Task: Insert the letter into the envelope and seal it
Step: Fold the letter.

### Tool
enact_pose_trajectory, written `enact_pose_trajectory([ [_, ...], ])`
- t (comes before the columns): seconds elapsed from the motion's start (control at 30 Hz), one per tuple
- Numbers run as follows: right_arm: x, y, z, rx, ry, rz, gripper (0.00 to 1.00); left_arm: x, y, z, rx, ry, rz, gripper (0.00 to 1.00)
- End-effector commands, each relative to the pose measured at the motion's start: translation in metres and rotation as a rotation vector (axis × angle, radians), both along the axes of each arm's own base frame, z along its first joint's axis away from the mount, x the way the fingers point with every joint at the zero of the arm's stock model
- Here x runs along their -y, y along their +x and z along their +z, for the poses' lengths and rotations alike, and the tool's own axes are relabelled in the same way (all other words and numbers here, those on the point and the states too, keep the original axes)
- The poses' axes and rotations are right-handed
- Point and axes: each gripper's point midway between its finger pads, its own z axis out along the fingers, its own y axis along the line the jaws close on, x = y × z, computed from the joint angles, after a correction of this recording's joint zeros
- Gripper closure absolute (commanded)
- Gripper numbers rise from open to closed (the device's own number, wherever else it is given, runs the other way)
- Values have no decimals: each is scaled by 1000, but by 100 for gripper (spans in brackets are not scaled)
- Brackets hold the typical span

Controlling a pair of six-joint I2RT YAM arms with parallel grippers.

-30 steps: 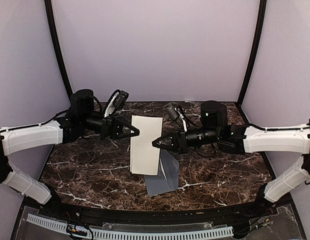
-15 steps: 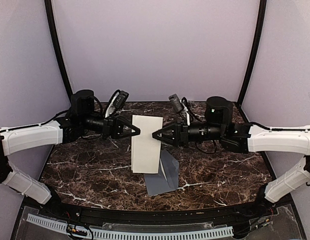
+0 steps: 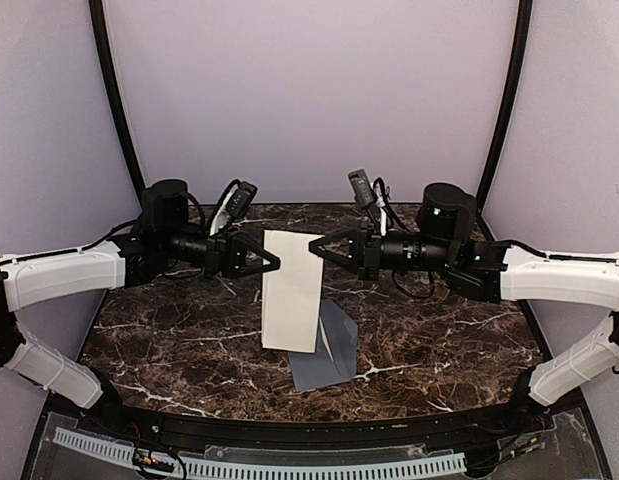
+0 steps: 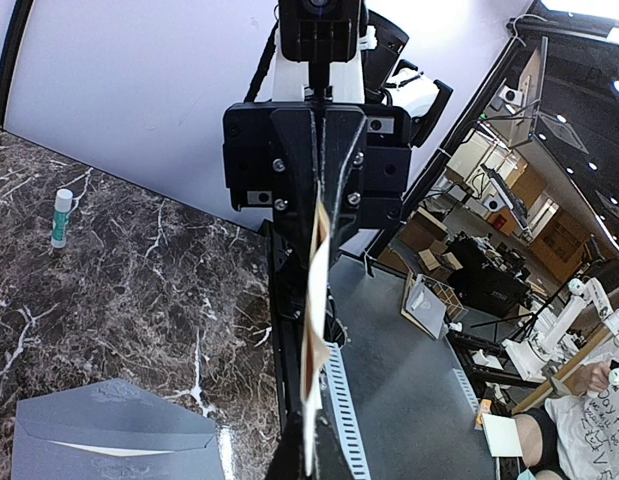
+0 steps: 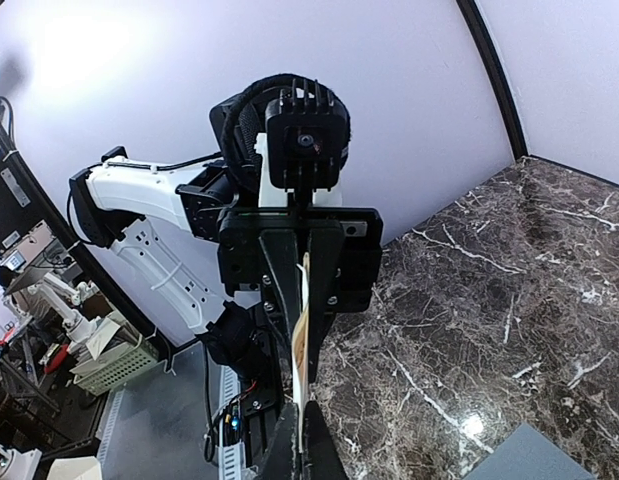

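Observation:
The cream letter [image 3: 292, 292] hangs upright over the table, held by both grippers from either side. My left gripper [image 3: 276, 265] is shut on its left edge, and my right gripper [image 3: 313, 247] is shut on its right edge near the top corner. In the left wrist view the letter [image 4: 314, 320] runs edge-on from my left gripper [image 4: 307, 462] up to the opposite jaws. The right wrist view shows the sheet [image 5: 301, 345] pinched in my right gripper [image 5: 302, 452]. The slate-grey envelope [image 3: 329, 356] lies flat on the marble below the letter's lower end, also seen as the envelope [image 4: 107, 440].
A glue stick [image 4: 61, 216] with a green band stands on the dark marble table [image 3: 179, 340] near the back wall. A perforated white strip [image 3: 269, 465] runs along the near edge. Purple walls close in the back and sides.
My right gripper has shifted up the letter's right edge, from near its middle to the top corner, and is shut on it again. The left gripper and the envelope have stayed put.

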Motion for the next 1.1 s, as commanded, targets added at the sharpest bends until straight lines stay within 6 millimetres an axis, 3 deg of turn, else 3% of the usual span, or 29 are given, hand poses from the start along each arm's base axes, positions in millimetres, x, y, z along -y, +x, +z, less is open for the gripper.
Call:
enact_pose_trajectory([
  [0.0,5,4,33,51,77,-26,92,-5,-7,7,32,-19,-18,100],
  [0.07,6,5,33,48,79,-34,78,-5,-7,7,33,-19,-16,100],
  [0.13,8,7,33,47,81,-44,77,-5,-7,7,32,-19,-16,100],
  [0.23,11,9,32,42,85,-53,100,-6,-7,8,37,-21,-14,100],
  [0.37,11,10,26,32,76,-55,100,-5,-7,7,34,-20,-14,100],
  [0.43,11,10,24,30,73,-54,100,-5,-7,7,30,-19,-17,90],
  [0.47,10,10,24,29,74,-52,100,-5,-7,6,25,-19,-20,73],
  [0.53,10,9,25,33,76,-46,100,-5,-7,5,20,-17,-20,57],
  [0.67,7,9,23,31,72,-36,100,-3,-9,6,23,-20,-27,45],
  [0.87,-1,9,12,10,47,-6,100,0,-9,2,11,-16,-26,44],
  [1.0,-8,7,7,4,24,11,100,2,-6,2,5,-23,-18,53],
  [1.07,-10,6,6,6,18,16,100,2,-5,2,3,-23,-10,65],
])
